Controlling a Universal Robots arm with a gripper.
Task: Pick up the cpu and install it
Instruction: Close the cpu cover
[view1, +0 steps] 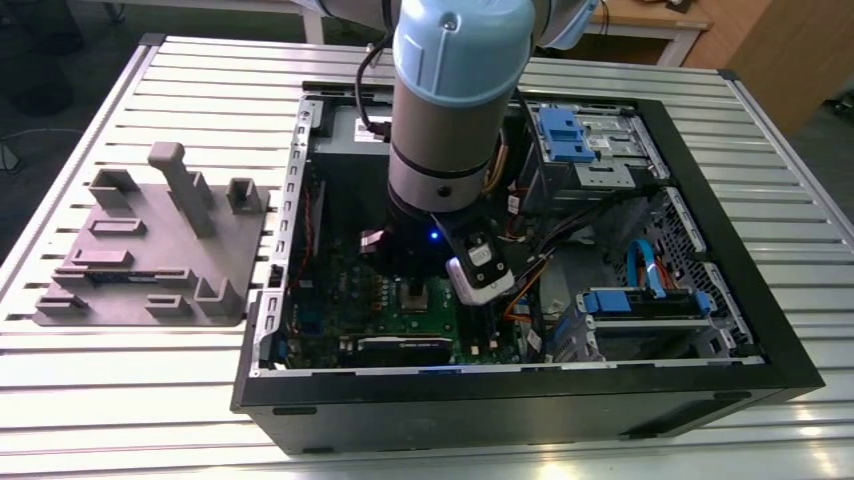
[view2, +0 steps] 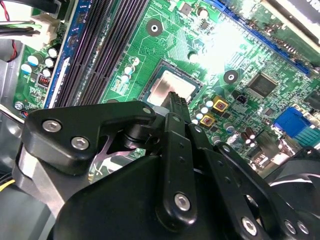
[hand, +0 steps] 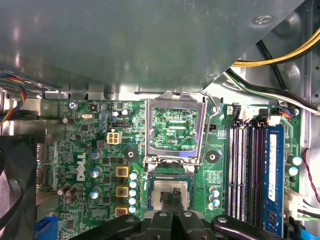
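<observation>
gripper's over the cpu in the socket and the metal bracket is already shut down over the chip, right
No. The gripper is over the cpu in the socket, but the metal bracket is swung open, clear of the chip, not shut over it; the first wrist view shows this.

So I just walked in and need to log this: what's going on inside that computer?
The robot arm reaches down into the open computer case. Its gripper is right at the cpu, which lies flat in the socket on the motherboard. The socket's bracket stands open beside it.
</observation>
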